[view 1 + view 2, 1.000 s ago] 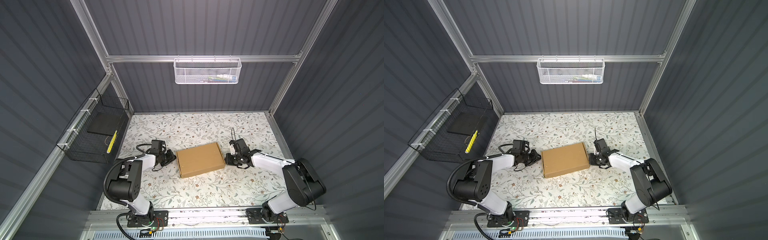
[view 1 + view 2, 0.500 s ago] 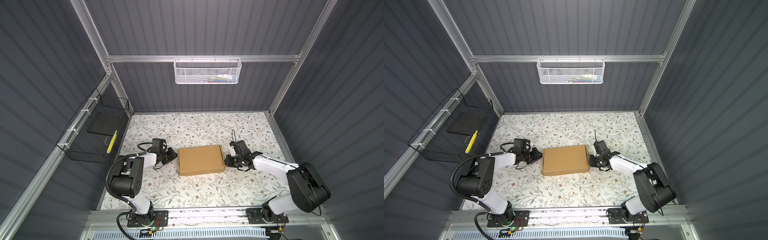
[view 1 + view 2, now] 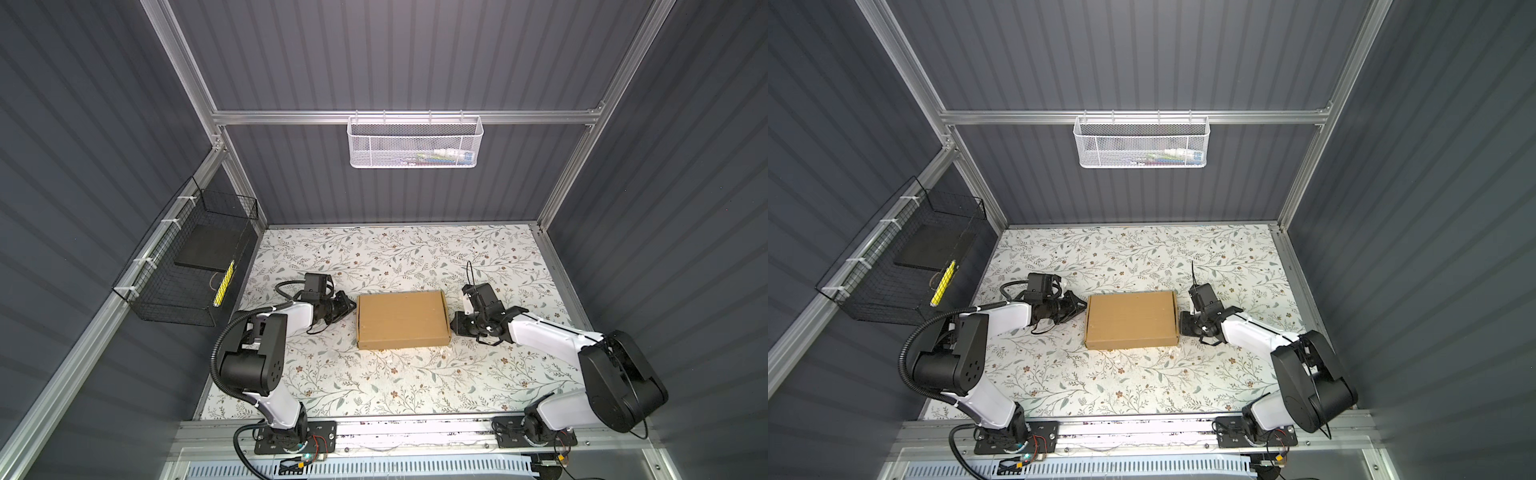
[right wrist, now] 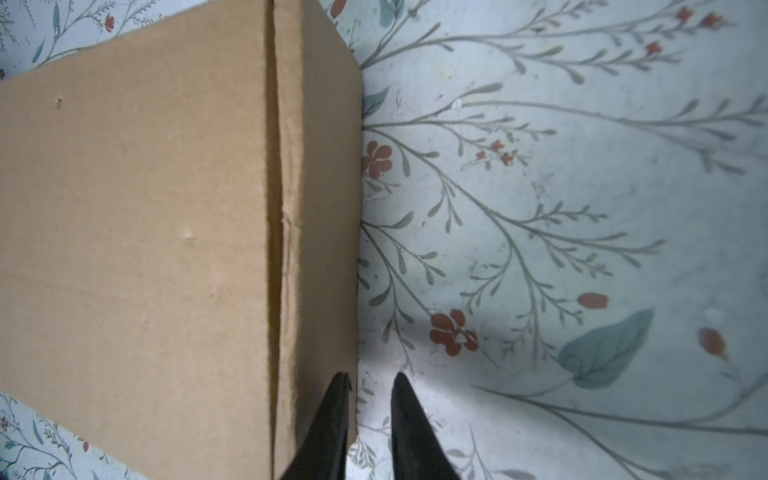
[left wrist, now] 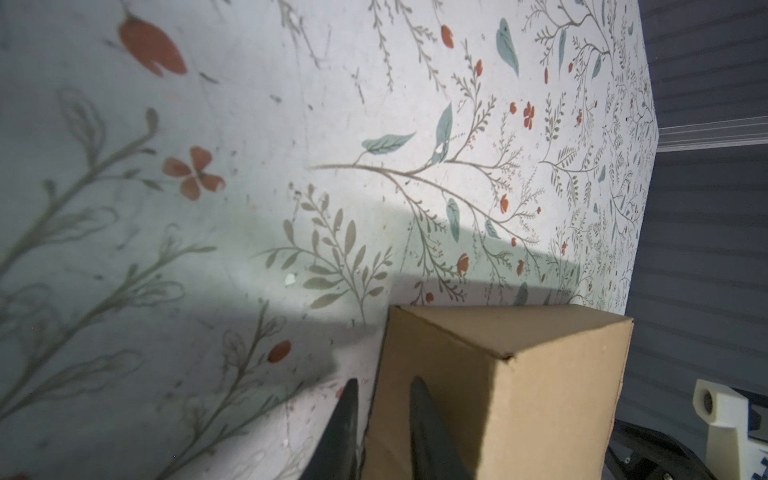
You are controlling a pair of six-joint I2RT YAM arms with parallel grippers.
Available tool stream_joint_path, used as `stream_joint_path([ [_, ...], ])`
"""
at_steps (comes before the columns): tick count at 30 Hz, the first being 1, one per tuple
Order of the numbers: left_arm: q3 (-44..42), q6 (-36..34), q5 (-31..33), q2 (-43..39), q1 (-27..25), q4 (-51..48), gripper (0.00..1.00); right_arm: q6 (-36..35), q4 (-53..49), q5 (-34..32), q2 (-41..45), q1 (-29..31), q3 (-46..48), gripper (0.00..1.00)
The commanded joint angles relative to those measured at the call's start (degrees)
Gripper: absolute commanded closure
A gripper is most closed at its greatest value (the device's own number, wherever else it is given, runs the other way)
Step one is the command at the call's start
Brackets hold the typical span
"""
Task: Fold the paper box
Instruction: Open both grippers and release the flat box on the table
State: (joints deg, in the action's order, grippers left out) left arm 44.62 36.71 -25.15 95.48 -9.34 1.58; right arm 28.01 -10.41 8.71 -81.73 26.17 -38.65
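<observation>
The paper box [image 3: 402,319] [image 3: 1131,319] lies closed and flat in the middle of the floral table, its sides square to the table edges. My left gripper [image 3: 351,309] [image 3: 1084,305] lies low at the box's left side wall. In the left wrist view its jaws [image 5: 382,384] stand a narrow gap apart, tips at the box [image 5: 519,395] wall, nothing between them. My right gripper [image 3: 454,328] [image 3: 1182,324] lies low at the right side wall. In the right wrist view its jaws [image 4: 370,380] are narrowly apart and empty, one fingertip [image 4: 341,384] against the box [image 4: 137,249].
A white mesh basket [image 3: 415,143] hangs on the back wall. A black wire basket [image 3: 187,266] hangs on the left wall beside the left arm, holding a flat black slab and a yellow item. Aluminium frame posts stand at the table's corners.
The box has turned from a tilted lie to square with the table edges. Both grippers stayed at its ends, and the left jaws have parted slightly.
</observation>
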Motion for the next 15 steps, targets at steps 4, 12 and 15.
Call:
stream_joint_path([
  [4, 3.2, -4.0, 3.8, -3.7, -0.1, -7.3, 0.68, -1.1, -2.2, -3.0, 4.1, -1.9, 1.2, 0.76],
  [12, 8.5, -10.5, 13.3, -11.2, 0.6, -18.0, 0.43, -3.8, -4.3, -5.9, 13.3, -6.2, 1.9, 0.63],
  [15, 10.6, -12.9, 17.0, -13.8, 0.8, -20.8, 0.34, -5.1, -4.8, -8.3, 17.3, -7.9, 2.7, 0.4],
])
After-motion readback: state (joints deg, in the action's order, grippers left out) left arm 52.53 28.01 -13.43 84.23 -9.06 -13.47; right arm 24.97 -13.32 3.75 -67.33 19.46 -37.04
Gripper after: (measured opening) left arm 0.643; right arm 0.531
